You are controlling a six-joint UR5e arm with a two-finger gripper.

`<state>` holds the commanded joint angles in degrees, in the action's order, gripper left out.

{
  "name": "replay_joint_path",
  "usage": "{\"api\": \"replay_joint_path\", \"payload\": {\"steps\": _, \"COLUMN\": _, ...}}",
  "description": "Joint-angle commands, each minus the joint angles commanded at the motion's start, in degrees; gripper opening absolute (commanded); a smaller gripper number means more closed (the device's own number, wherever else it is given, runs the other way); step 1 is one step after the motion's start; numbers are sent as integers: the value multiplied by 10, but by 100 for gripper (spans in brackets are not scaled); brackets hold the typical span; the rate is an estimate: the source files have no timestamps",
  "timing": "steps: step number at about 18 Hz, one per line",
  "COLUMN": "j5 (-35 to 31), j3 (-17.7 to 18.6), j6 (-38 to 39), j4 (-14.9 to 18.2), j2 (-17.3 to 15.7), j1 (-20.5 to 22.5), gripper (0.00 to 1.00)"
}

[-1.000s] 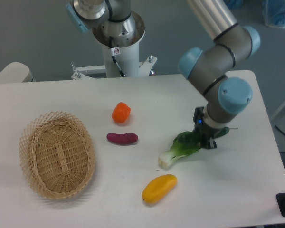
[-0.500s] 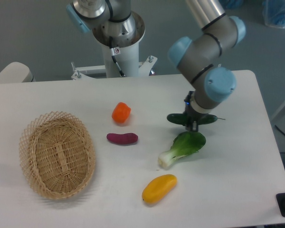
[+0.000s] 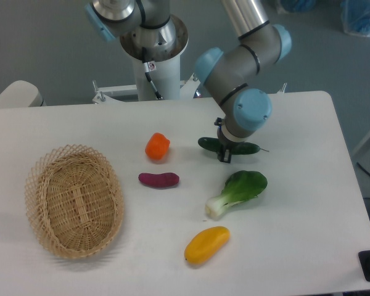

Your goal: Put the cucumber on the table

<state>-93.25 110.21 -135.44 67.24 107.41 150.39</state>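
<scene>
Now the long, glossy dark green cucumber (image 3: 228, 147) hangs level in the two-finger gripper (image 3: 224, 153), whose fingers are clamped across its middle. Half a second ago it hung lower right, just above the leafy green bok choy with a white stalk (image 3: 237, 193); it has since travelled toward ten o'clock, leaving the bok choy apart at six o'clock. It seems close above the large white flat tabletop (image 3: 296, 203), so lowering and release probably remain.

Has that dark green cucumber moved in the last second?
Yes. The cucumber, held in the gripper, went left and farther back, now beyond the bok choy.
</scene>
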Motion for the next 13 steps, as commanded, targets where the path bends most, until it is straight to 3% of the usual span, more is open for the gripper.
{"api": "replay_joint_path", "payload": {"steps": 1, "j5": 1, "j3": 2, "j6": 2, "j4": 0, "j2": -4, "j1": -4, "gripper": 54}}
{"api": "replay_joint_path", "payload": {"steps": 2, "j5": 3, "j3": 3, "j6": 2, "j4": 1, "j2": -4, "j1": -4, "gripper": 74}}
{"api": "replay_joint_path", "payload": {"steps": 3, "j5": 4, "j3": 8, "j6": 4, "j4": 0, "j2": -5, "j1": -3, "gripper": 100}}
{"api": "replay_joint_path", "payload": {"steps": 8, "j5": 6, "j3": -10, "j6": 10, "j4": 3, "j2": -11, "j1": -2, "gripper": 100}}
{"api": "replay_joint_path", "payload": {"steps": 13, "j5": 5, "j3": -96, "j6": 18, "j4": 11, "j2": 3, "j1": 3, "gripper": 100}}
